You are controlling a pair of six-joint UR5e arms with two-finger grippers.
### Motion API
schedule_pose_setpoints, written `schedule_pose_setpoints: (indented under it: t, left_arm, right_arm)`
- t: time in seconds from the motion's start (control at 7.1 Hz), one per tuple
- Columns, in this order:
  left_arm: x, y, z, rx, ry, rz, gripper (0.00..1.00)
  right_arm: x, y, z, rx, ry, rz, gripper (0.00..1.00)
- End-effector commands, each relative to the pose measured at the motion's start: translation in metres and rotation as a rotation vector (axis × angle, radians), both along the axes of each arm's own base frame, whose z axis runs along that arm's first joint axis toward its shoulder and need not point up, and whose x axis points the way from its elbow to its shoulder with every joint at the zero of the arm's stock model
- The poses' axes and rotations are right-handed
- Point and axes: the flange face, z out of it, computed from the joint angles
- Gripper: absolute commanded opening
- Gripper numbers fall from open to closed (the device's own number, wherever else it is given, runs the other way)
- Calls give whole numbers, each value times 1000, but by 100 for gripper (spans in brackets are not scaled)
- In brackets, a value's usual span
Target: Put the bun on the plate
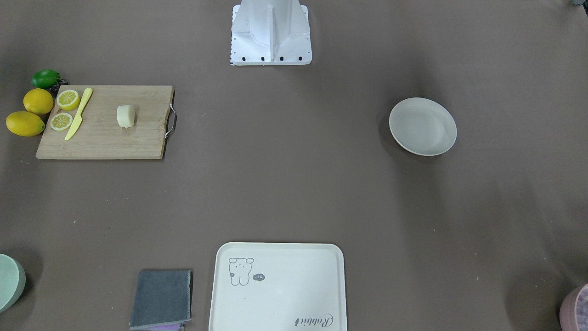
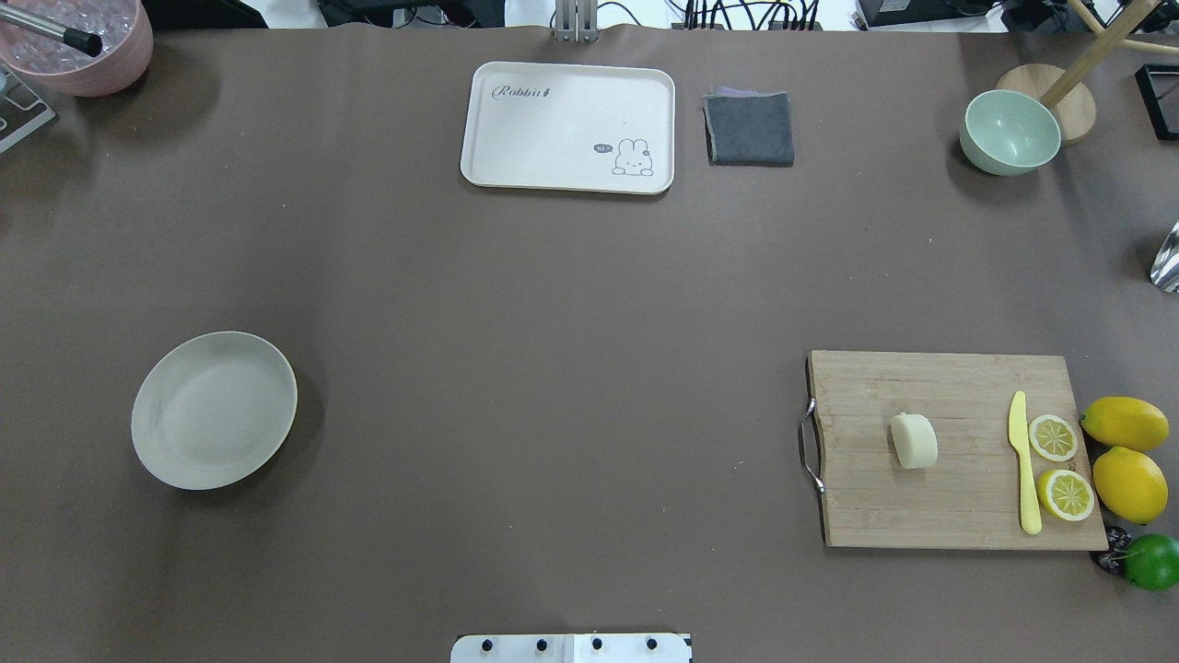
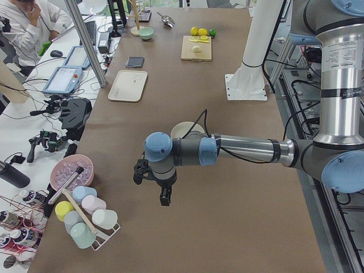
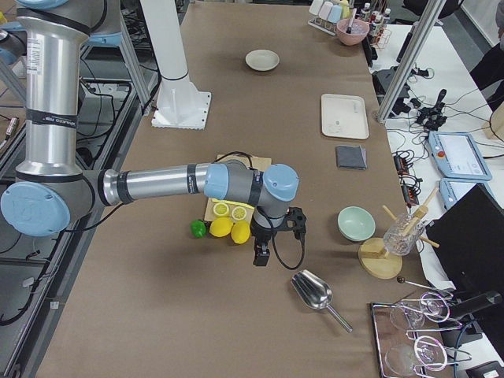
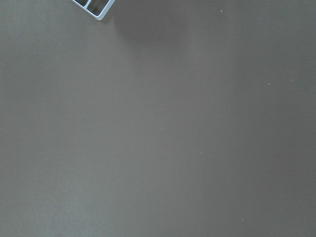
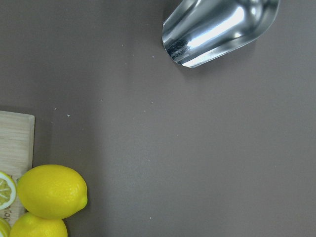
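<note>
The bun [image 2: 913, 441], a small pale cream block, lies on the wooden cutting board [image 2: 958, 497] on the table's right side, also seen as the bun [image 1: 125, 116]. The plate [image 2: 214, 410], round and off-white with nothing on it, sits far off on the left side, and shows as the plate [image 1: 422, 126] too. My left gripper [image 3: 163, 199] hangs past the plate near the table's left end. My right gripper [image 4: 260, 256] hangs beyond the lemons at the right end. Both show only in the side views, so I cannot tell if they are open or shut.
On the board lie a yellow knife [image 2: 1022, 465] and two lemon halves [image 2: 1053, 437]; whole lemons [image 2: 1128, 483] and a lime [image 2: 1151, 562] sit beside it. A rabbit tray [image 2: 568, 127], grey cloth [image 2: 750, 129], green bowl [image 2: 1009, 133] and pink bowl [image 2: 87, 41] line the far edge. A metal scoop [image 6: 217, 29] lies near the right gripper.
</note>
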Motion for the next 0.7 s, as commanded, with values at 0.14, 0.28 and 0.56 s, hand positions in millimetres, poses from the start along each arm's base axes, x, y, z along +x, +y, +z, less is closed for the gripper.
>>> schedule_pose_setpoints:
  t: [0.14, 0.28, 0.56]
  left_arm:
    - [-1, 1, -1, 5, -14, 3, 98]
    - [-1, 0, -3, 10, -14, 3, 98]
    - [-1, -1, -11, 27, -13, 4, 98]
  right_arm:
    - [0, -1, -1, 2, 0, 0, 100]
    - [0, -1, -3, 7, 0, 0, 100]
    - [1, 3, -14, 29, 7, -1, 100]
